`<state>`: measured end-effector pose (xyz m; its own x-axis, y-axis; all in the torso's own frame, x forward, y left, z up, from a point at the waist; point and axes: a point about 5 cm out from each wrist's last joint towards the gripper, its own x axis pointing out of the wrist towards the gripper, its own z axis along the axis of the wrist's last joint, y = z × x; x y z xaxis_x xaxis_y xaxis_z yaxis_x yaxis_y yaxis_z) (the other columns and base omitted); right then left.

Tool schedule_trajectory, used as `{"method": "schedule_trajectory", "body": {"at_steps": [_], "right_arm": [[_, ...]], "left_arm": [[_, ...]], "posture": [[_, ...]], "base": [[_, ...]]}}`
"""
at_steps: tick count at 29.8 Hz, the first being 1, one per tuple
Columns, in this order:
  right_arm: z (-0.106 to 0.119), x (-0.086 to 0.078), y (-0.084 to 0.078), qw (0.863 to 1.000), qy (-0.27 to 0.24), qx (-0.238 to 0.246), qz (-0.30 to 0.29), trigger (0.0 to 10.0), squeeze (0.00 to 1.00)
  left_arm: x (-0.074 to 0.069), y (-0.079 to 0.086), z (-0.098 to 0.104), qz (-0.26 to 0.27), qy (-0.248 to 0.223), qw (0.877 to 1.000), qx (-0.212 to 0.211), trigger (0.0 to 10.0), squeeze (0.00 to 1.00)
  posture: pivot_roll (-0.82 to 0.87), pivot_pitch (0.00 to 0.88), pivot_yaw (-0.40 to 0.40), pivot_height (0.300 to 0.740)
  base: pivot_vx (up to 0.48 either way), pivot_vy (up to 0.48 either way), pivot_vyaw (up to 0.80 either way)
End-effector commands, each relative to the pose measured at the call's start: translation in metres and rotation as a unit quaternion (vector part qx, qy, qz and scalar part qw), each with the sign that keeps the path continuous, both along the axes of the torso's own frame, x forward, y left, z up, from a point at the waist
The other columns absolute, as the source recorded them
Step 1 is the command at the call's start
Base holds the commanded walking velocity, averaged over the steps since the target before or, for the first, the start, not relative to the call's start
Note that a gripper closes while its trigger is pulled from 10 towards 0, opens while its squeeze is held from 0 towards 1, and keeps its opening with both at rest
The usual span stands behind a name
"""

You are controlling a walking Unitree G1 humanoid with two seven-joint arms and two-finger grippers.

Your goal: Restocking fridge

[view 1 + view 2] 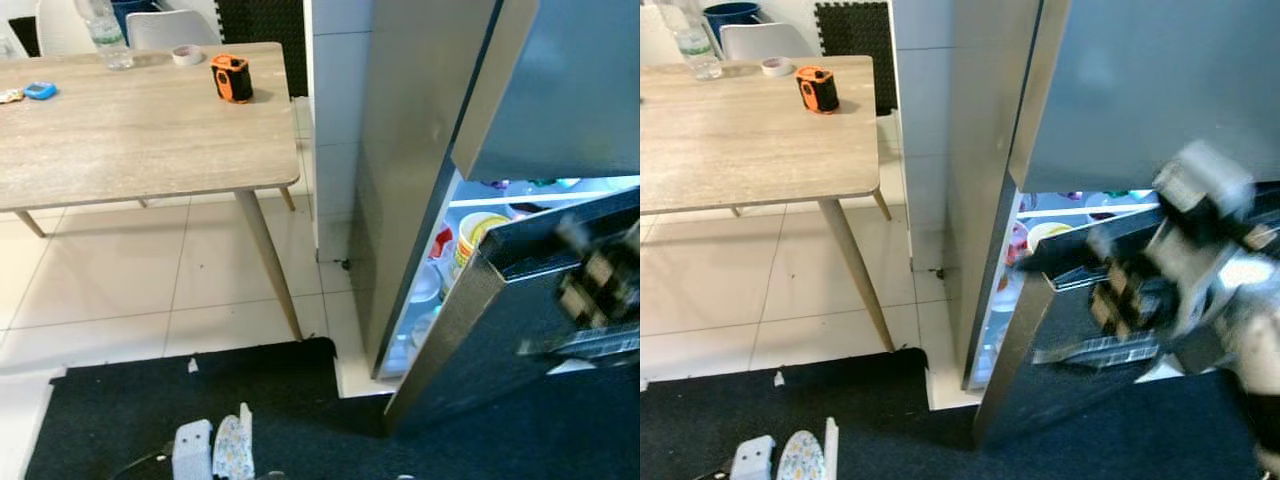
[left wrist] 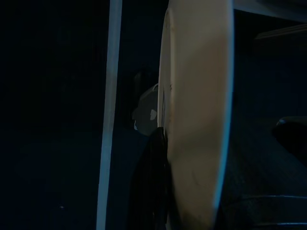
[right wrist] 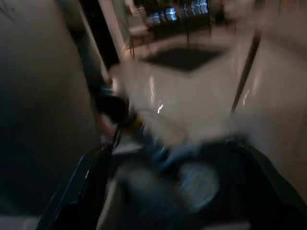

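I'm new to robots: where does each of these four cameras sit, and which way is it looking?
Left eye view: on the head, looking forward and down at the wooden table, the black mat and the fridge with its lower door ajar; the blurred right arm at that door.
Right eye view: beside it on the head, same scene; the right arm at the door, blurred.
Left wrist view: on the left arm, very dark; a pale upright shape.
Right wrist view: on the right arm, motion-blurred; shiny floor.
Both eye views share the orange tape measure.
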<state>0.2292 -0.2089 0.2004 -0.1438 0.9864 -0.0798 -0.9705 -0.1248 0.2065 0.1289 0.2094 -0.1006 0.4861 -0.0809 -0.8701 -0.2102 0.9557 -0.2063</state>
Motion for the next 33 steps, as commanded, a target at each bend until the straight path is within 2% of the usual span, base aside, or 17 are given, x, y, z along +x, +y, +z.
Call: {"method": "schedule_trajectory", "body": {"at_steps": [1,2,3,6,7,15,16,22,23,24,25,27,28,30,31,32,33], "right_arm": [[-0.01,-0.001,-0.001,0.999,0.013,-0.025,-0.014,9.6,0.0],[-0.01,-0.001,-0.001,0.999,0.013,-0.025,-0.014,9.6,0.0],[-0.023,-0.003,-0.006,0.998,0.04,-0.034,-0.036,0.0,0.0],[-0.049,-0.008,-0.015,0.992,0.085,-0.066,-0.07,0.0,0.0],[-0.08,-0.014,-0.027,0.98,0.13,-0.109,-0.107,0.0,0.0],[-0.141,-0.021,-0.051,0.933,0.191,-0.143,-0.27,0.0,0.0],[-0.151,-0.023,-0.055,0.921,0.201,-0.148,-0.298,0.0,0.0],[-0.215,-0.043,-0.082,0.784,0.236,-0.232,-0.525,0.0,0.0],[-0.221,-0.047,-0.085,0.758,0.247,-0.238,-0.555,0.9,0.0],[-0.221,-0.047,-0.085,0.758,0.247,-0.238,-0.555,0.9,0.0],[-0.228,-0.052,-0.088,0.732,0.26,-0.244,-0.581,9.7,0.0],[-0.236,-0.061,-0.092,0.697,0.275,-0.251,-0.613,10.0,0.0],[-0.236,-0.061,-0.092,0.697,0.275,-0.251,-0.613,10.0,0.0],[-0.243,-0.069,-0.096,0.657,0.282,-0.248,-0.654,10.0,0.0],[-0.243,-0.069,-0.096,0.657,0.282,-0.248,-0.654,10.0,0.0],[-0.248,-0.076,-0.101,0.613,0.291,-0.241,-0.693,10.0,0.0],[-0.249,-0.077,-0.103,0.599,0.291,-0.243,-0.706,10.0,0.0]], "left_arm": [[-0.009,-0.009,-0.004,-0.005,0.016,1.0,-0.021,10.0,0.0],[-0.009,-0.009,-0.004,-0.005,0.016,1.0,-0.021,10.0,0.0],[-0.008,-0.009,-0.004,-0.005,0.015,1.0,-0.022,10.0,0.0],[-0.008,-0.01,-0.004,-0.005,0.014,1.0,-0.022,10.0,0.0],[-0.007,-0.01,-0.004,-0.004,0.013,1.0,-0.023,10.0,0.0],[-0.003,-0.008,-0.002,0.004,0.0,1.0,-0.021,10.0,0.0],[0.0,-0.007,-0.001,0.007,-0.006,1.0,-0.021,10.0,0.0],[0.033,0.008,0.014,-0.028,-0.06,0.997,0.043,10.0,0.0],[0.04,0.012,0.018,-0.046,-0.068,0.995,0.062,10.0,0.0],[0.04,0.012,0.018,-0.046,-0.068,0.995,0.062,10.0,0.0],[0.047,0.019,0.023,-0.072,-0.072,0.991,0.085,10.0,0.0],[0.057,0.032,0.031,-0.108,-0.066,0.984,0.127,10.0,0.0],[0.057,0.032,0.031,-0.108,-0.066,0.984,0.127,10.0,0.0],[0.066,0.05,0.04,-0.163,-0.055,0.965,0.196,10.0,0.0],[0.066,0.05,0.04,-0.163,-0.055,0.965,0.196,10.0,0.0],[0.078,0.063,0.051,-0.182,-0.066,0.948,0.254,10.0,0.0],[0.082,0.066,0.055,-0.182,-0.073,0.943,0.27,10.0,0.0]], "posture": [[-0.05,0.052,-0.039,0.74],[-0.05,0.052,-0.039,0.74],[-0.05,0.052,-0.039,0.74],[-0.05,0.05,-0.039,0.74],[-0.05,0.05,-0.039,0.74],[-0.05,0.052,-0.038,0.74],[-0.05,0.052,-0.038,0.74],[-0.05,0.057,-0.038,0.74],[-0.05,0.059,-0.031,0.74],[-0.05,0.059,-0.031,0.74],[-0.05,0.059,-0.031,0.74],[-0.04,0.06,-0.027,0.74],[-0.04,0.06,-0.027,0.74],[-0.05,0.059,-0.022,0.74],[-0.05,0.059,-0.022,0.74],[-0.05,0.059,-0.022,0.74],[-0.05,0.059,-0.022,0.74]], "base": [[0.0,0.0,0.0],[0.0,0.0,0.0],[0.0,0.0,0.0],[0.0,0.0,0.0],[0.0,0.0,0.0],[0.0,0.0,0.0],[0.0,0.0,0.0],[0.0,0.0,0.0],[0.0,0.0,0.0],[0.0,0.0,0.0],[0.0,0.0,0.0],[0.0,0.0,0.0],[0.0,0.0,0.0],[0.0,0.0,0.0],[0.0,0.0,0.0],[0.0,0.0,0.0],[0.0,0.0,0.0]]}}
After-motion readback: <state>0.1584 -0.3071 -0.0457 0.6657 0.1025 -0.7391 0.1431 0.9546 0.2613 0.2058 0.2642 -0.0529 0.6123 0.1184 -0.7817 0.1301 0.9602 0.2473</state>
